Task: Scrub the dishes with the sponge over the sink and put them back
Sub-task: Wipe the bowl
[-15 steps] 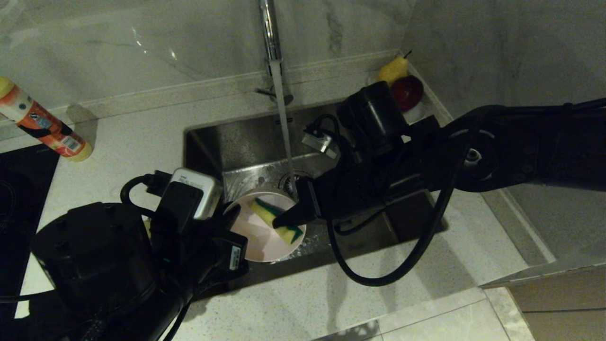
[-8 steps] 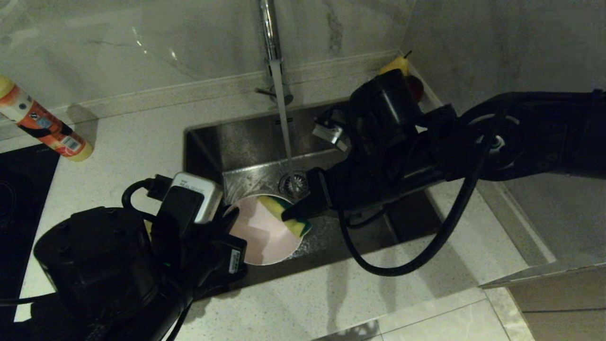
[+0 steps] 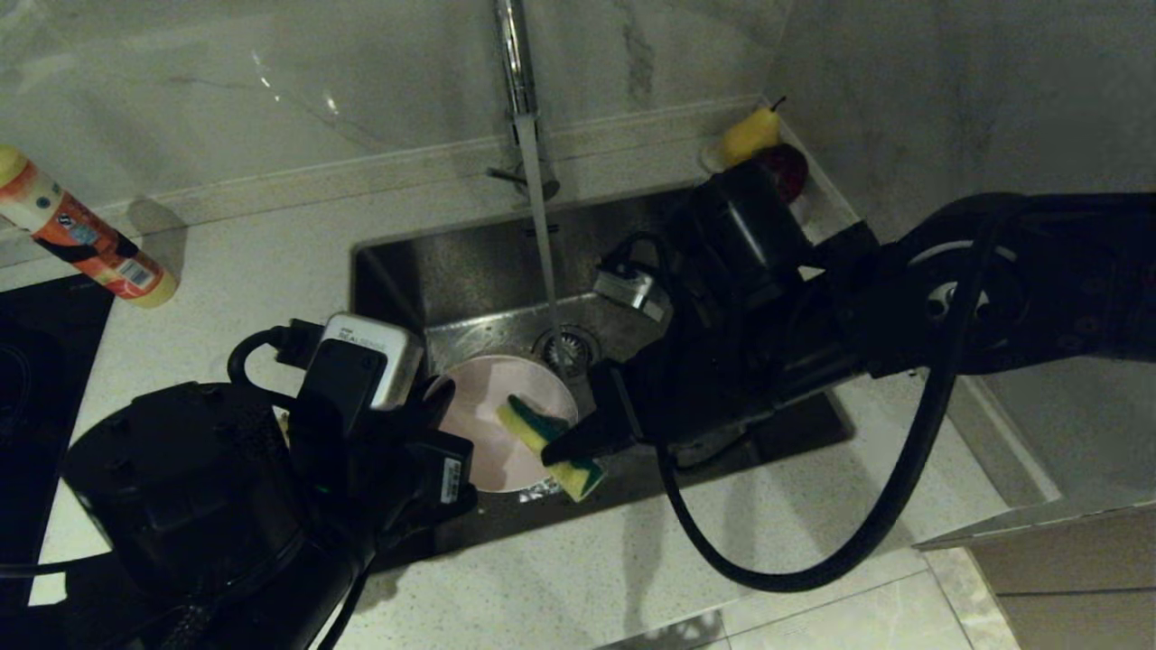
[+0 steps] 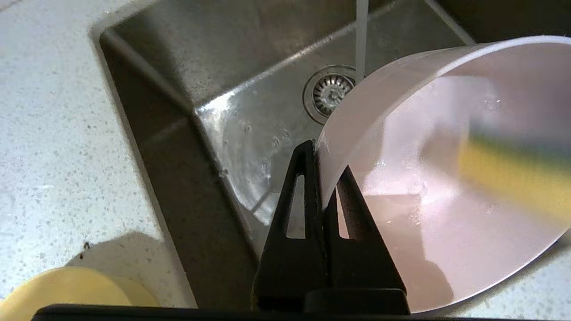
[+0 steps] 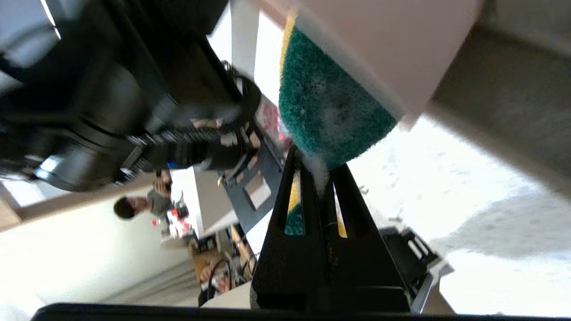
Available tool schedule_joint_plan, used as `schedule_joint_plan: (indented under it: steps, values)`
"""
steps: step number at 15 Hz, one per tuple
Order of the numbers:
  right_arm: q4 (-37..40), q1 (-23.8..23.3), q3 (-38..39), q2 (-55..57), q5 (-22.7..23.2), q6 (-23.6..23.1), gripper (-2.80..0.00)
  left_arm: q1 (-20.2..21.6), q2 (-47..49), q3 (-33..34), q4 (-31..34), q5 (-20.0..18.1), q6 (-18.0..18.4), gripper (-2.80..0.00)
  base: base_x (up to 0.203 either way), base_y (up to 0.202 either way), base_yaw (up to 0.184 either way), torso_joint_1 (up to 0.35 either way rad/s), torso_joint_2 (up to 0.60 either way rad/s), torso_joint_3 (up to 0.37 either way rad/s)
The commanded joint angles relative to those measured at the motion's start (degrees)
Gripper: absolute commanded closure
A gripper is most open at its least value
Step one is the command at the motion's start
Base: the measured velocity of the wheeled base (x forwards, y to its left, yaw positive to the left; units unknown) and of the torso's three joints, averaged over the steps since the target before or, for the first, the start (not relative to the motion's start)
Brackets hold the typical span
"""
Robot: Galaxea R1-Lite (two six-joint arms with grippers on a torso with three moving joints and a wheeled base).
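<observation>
Counting first: 1 pink bowl point(image 3: 492, 424) showing, 1 sponge point(image 3: 547, 441), 1 sink point(image 3: 470, 271), 1 tap point(image 3: 515, 63) w/ a thin stream of water running down toward the round drain point(image 3: 566, 348), 2 arms w/ 2 grippers, both working. Off to the sides: 1 orange-and-yellow bottle point(image 3: 81, 235) standing on the counter point(image 3: 271, 235) at far left, 1 yellow pear point(image 3: 750, 134) and 1 dark red fruit point(image 3: 786, 167) sitting in the back right corner by the wall; a pale yellow rounded thing point(image 4: 67, 290) is peeking in at the edge of the left wrist view, can't tell what it is. Left gripper point(image 4: 322, 178) is clamping the pink bowl's rim, fingers pinched tight w/ only the thin wall between them, 1 finger inside and 1 outside; it's holding the bowl tilted over the near left part of the sink, opening facing up and toward the right arm, just this side of the drain. Right gripper point(image 3: 564, 444) is coming in from the right, fingers squeezed shut on the sponge, which is sticking out past the tips. Sponge is lying across the bowl's near right rim, 1 end pressing inside the bowl, the other end hanging just outside over the sink's front edge. In the right wrist view the green scouring face point(image 5: 330, 111) is facing the camera, the bowl's wall covering part of it, foam suds on it.
</observation>
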Motion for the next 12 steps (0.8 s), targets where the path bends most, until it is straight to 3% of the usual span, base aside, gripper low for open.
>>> schedule_joint_plan:
  steps: [1, 6, 12]
  values:
    - [-0.1, 1.9, 1.0, 1.3, 0.1, 0.1, 0.0, 0.1, -0.2, -0.6, -0.6, 0.6, -0.1, 0.0, 0.0, 0.0, 0.0, 0.0, 0.0, 0.0]
    - [-0.4, 4.8, -0.9, 4.8, 0.1, 0.1, 0.0, 0.1, -0.2, -0.4, -2.4, 1.1, -0.2, 0.0, 0.0, 0.0, 0.0, 0.0, 0.0, 0.0]
    - [-0.2, 4.7, -4.0, 5.8, 0.1, 0.2, 0.0, 0.1, -0.3, 0.3, -2.4, 1.0, -0.6, 0.0, 0.0, 0.0, 0.0, 0.0, 0.0, 0.0]
